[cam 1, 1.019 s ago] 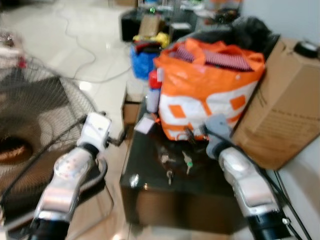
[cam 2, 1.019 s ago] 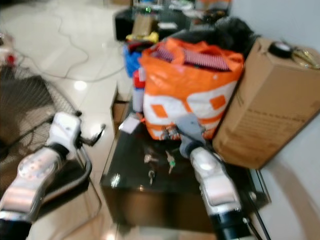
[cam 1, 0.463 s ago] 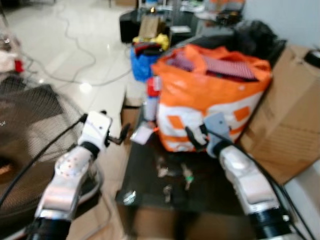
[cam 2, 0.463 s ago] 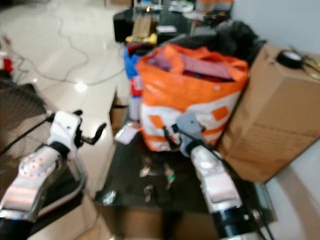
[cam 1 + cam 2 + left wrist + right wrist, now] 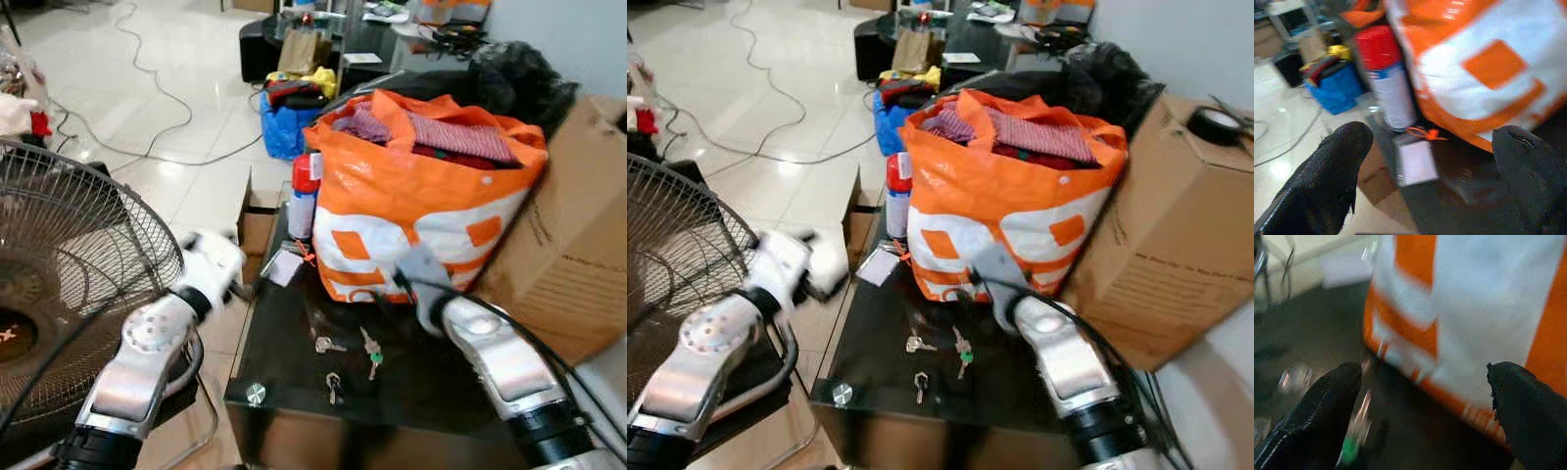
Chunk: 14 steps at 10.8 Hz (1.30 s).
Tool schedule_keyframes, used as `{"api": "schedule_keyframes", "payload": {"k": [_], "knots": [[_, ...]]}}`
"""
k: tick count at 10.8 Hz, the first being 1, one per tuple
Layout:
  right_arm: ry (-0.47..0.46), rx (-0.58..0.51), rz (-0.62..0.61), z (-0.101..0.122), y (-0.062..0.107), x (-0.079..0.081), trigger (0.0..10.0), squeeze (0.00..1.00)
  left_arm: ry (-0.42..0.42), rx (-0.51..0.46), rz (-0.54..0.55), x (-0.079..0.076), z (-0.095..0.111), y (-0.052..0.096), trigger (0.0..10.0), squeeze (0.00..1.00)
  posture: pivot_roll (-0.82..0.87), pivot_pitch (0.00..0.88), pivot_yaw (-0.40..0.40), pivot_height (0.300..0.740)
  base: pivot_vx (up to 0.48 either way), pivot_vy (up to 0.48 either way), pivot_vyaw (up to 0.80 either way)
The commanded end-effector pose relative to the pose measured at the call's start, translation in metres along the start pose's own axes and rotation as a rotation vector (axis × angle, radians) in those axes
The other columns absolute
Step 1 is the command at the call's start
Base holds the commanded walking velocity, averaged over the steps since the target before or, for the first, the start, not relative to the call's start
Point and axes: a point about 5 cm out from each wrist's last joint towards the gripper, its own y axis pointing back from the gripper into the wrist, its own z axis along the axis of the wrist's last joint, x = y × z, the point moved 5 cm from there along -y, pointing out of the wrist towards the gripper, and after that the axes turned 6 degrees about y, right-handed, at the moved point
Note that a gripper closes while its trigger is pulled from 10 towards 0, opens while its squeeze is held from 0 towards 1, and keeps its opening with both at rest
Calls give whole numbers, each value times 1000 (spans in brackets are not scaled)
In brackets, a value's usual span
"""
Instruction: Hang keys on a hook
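Note:
Three small keys (image 5: 370,351) lie loose on a low black table (image 5: 294,392), one with a green head. My right gripper (image 5: 1422,371) is open, low over the table between the keys and the orange-and-white bag (image 5: 421,196). Blurred keys (image 5: 1359,426) show near one of its fingers. My left gripper (image 5: 1432,134) is open with nothing in it. It hangs at the table's left edge, pointing at a white card (image 5: 1415,161) and a red-capped spray can (image 5: 1386,78).
A large floor fan (image 5: 59,284) stands close on the left. A cardboard box (image 5: 578,255) leans at the right behind the bag. A blue bag (image 5: 284,122), more clutter and a cable (image 5: 147,88) lie on the tiled floor beyond.
The camera has shifted and the picture has sharpened. My left gripper has moved a little toward the table edge, and my right gripper sits slightly lower. The keys lie where they were.

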Motion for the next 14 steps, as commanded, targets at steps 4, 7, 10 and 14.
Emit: {"api": "schedule_keyframes", "payload": {"k": [4, 7, 10, 14], "knots": [[-167, 123, 151, -7, -27, 29, 10000, 0, -42, 106, -159, -34, -25, 12, 10000, 0, -54, 0, -106, 740, 0, 0, 0], [-340, 80, 65, -14, -51, 36, 10000, 0, -51, 184, -220, -49, -41, 38, 10000, 0, -39, 0, -131, 740, 0, 0, 0], [-415, 181, 61, -45, -58, 59, 6157, 0, -26, 221, -245, -60, -47, 53, 10000, 0, -56, 19, -127, 740, 0, 0, 0], [-434, 183, 55, -49, -64, 67, 2863, 0, -13, 229, -243, -62, -44, 57, 10000, 0, -45, 46, -134, 740, 0, 0, 0]]}}
